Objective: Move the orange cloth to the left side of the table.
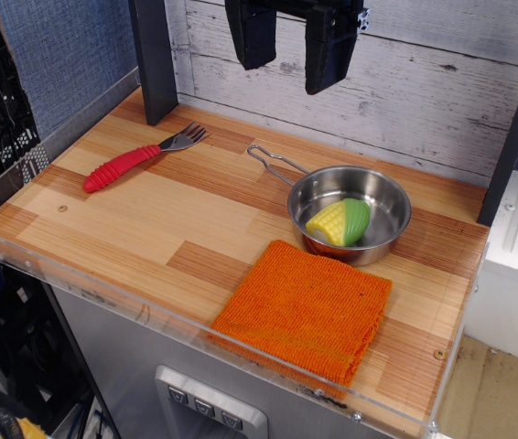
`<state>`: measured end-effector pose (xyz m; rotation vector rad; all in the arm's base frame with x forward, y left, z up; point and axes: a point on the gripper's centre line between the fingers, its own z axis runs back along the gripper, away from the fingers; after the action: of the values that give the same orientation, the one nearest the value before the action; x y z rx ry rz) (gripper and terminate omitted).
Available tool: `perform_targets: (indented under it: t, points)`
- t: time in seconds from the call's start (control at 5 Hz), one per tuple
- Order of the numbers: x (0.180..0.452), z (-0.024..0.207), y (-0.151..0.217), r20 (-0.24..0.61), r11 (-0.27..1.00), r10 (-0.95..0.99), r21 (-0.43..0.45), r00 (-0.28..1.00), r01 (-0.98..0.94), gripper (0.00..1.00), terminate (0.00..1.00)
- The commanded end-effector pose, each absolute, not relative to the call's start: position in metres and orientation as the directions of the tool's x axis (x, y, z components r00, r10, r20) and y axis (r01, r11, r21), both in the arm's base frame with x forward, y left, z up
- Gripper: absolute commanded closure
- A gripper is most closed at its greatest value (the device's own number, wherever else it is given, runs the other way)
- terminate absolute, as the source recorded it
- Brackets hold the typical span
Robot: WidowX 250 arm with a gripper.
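Note:
The orange cloth [303,308] lies flat at the front right of the striped wooden table [140,229], its near corner touching the clear acrylic front rim [149,315]. It sits just in front of the steel pan [350,212]. My gripper [293,41] hangs high at the top of the view, above the back of the table and well away from the cloth. Its two dark fingers [330,48] are spread apart with nothing between them.
The steel pan holds a yellow and green toy corn [339,222], and its wire handle [273,165] points to the back left. A fork with a red handle [140,157] lies at the back left. A dark post [154,59] stands at the back left corner.

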<state>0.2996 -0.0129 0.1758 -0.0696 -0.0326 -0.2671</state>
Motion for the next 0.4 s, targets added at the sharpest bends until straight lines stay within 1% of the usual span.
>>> perform_targets:
  t: [0.0, 0.2]
  points:
    - [0.300, 0.176, -0.013, 0.041, 0.962, -0.263, -0.064, 0.964, 0.265, 0.00, 0.00]
    - [0.288, 0.169, -0.015, 0.029, 0.964, -0.255, -0.071, 0.966, 0.257, 0.00, 0.00]
